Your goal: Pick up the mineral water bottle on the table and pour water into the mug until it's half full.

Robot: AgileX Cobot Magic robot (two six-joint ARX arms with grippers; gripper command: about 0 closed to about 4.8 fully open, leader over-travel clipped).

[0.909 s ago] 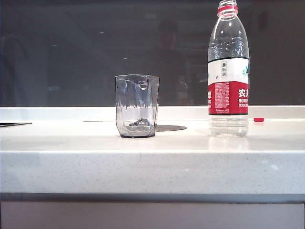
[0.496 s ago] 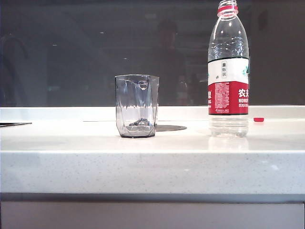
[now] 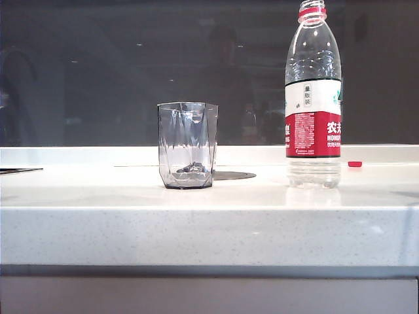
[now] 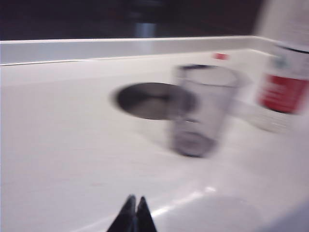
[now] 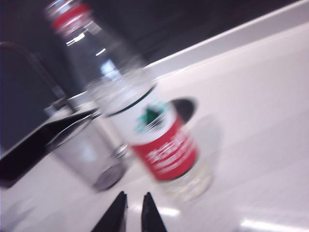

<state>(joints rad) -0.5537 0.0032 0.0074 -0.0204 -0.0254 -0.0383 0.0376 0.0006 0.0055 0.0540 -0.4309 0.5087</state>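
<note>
- Exterior view, no arms: mineral water bottle [image 3: 313, 98] upright right, mug [image 3: 187, 145] centre, on white table [image 3: 209, 229]
- Wrist views only: left gripper [image 4: 132, 212] tips together; right gripper [image 5: 133, 212] slightly apart, short of the bottle
- Dark window behind

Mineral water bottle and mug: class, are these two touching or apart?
Apart. The exterior view shows bare table between the upright mineral water bottle and the mug.
</note>
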